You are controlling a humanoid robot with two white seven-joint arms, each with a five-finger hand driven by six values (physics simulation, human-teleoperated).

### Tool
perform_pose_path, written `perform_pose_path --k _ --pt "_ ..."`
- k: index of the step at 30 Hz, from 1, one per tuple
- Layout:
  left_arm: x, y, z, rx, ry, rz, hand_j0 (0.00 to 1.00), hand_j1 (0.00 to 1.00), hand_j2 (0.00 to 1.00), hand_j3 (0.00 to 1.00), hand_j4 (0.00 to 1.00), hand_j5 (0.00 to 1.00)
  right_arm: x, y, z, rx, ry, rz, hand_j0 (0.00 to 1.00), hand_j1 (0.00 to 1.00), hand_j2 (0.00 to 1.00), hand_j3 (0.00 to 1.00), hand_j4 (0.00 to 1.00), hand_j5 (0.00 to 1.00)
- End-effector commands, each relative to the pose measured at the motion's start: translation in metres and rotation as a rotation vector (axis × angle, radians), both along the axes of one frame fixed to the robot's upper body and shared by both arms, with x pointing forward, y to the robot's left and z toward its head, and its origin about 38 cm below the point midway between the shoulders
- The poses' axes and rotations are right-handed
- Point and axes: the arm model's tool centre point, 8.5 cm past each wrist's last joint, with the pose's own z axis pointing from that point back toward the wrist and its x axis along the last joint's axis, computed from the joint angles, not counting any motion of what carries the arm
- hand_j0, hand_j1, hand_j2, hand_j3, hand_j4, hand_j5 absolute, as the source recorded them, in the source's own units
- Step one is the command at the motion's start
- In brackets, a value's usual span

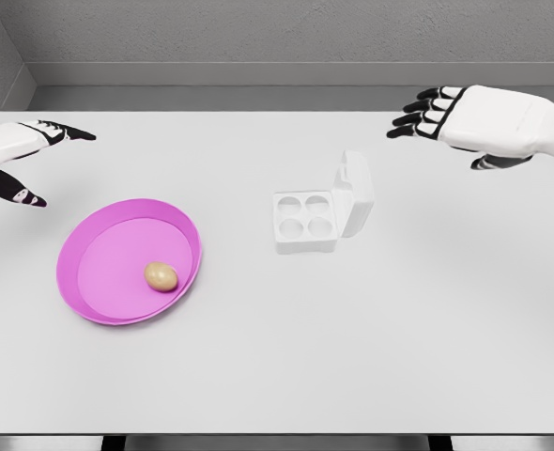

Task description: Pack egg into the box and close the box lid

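A tan egg (161, 276) lies in a shallow pink plate (99, 244) at the table's left. Right of it, near the middle, a white egg box (306, 222) stands with several empty cups and its lid (355, 193) hinged up on the right side. My left hand (33, 155) hovers at the left edge, above and left of the plate, fingers spread and holding nothing. At the upper right my right hand (437, 115) floats beyond the box, fingers relaxed and empty.
The white table (352, 357) runs to a grey back wall; its front edge lies along the bottom of the view.
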Motion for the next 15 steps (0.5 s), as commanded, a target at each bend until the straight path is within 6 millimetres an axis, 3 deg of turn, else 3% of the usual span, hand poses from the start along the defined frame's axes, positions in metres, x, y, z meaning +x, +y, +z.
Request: perform_pose_path --k 1,3,5,8,9,15 --pt "0.000 0.000 0.000 -0.006 0.001 0.001 1.00 1.00 1.00 1.00 1.00 1.00 0.000 0.001 0.001 0.003 -0.001 0.001 1.00 1.00 1.00 1.00 1.00 1.00" --pt "0.001 -0.003 0.000 -0.013 0.000 -0.003 1.00 1.00 1.00 1.00 1.00 1.00 -0.001 0.001 -0.001 0.007 0.003 0.003 1.00 1.00 1.00 1.00 1.00 1.00" --pt "0.000 -0.030 -0.015 -0.013 0.028 -0.072 1.00 1.00 1.00 1.00 1.00 1.00 -0.002 -0.003 -0.001 0.004 0.008 -0.004 1.00 1.00 1.00 1.00 1.00 1.00" --pt "-0.021 -0.086 -0.027 0.016 0.062 -0.263 1.00 1.00 1.00 1.00 1.00 1.00 -0.008 -0.034 0.001 -0.005 0.009 -0.079 1.00 1.00 1.00 1.00 1.00 1.00" --pt "-0.025 -0.094 -0.029 0.021 0.068 -0.292 1.00 1.00 1.00 1.00 1.00 1.00 -0.008 -0.045 0.004 0.012 0.001 -0.110 1.00 1.00 1.00 1.00 1.00 1.00" --pt "-0.030 -0.097 -0.040 0.032 0.102 -0.306 1.00 1.00 1.00 1.00 1.00 1.00 -0.010 -0.044 -0.014 0.007 0.045 -0.110 1.00 1.00 1.00 1.00 1.00 1.00"
